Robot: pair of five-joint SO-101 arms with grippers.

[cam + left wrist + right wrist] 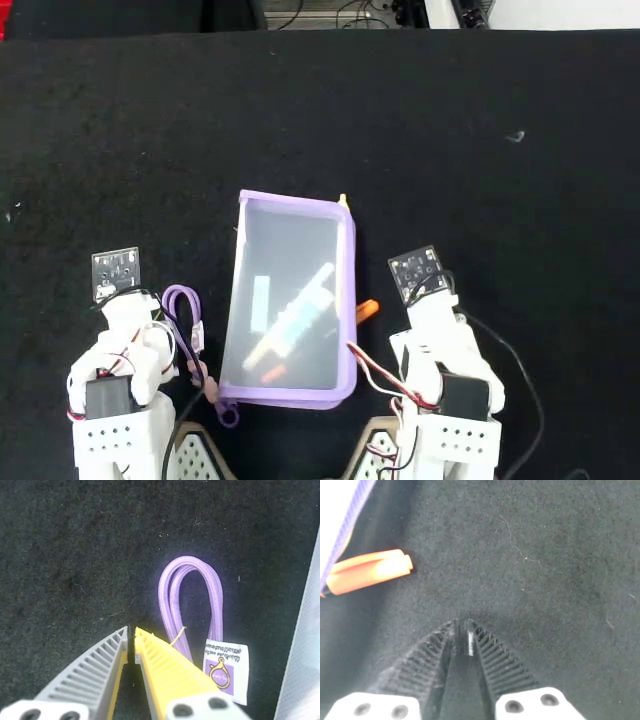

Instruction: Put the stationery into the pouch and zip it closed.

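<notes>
A translucent pouch with purple trim (290,300) lies flat between the two arms, with several stationery items showing through its panel. An orange pen end (367,310) sticks out from under the pouch's right edge; the same orange pen (367,571) lies on the cloth ahead of my right gripper (462,628), which is shut and empty. The pouch's purple cord loop (189,602) with a white tag (225,671) lies just beside my left gripper (131,632), also shut and holding nothing. In the high view the left arm (125,330) and right arm (435,330) sit low beside the pouch.
Black cloth covers the whole table (450,130). The pouch's edge (300,655) shows beside the cord. A small speck (514,136) lies far back on the right. Cables trail near both arm bases.
</notes>
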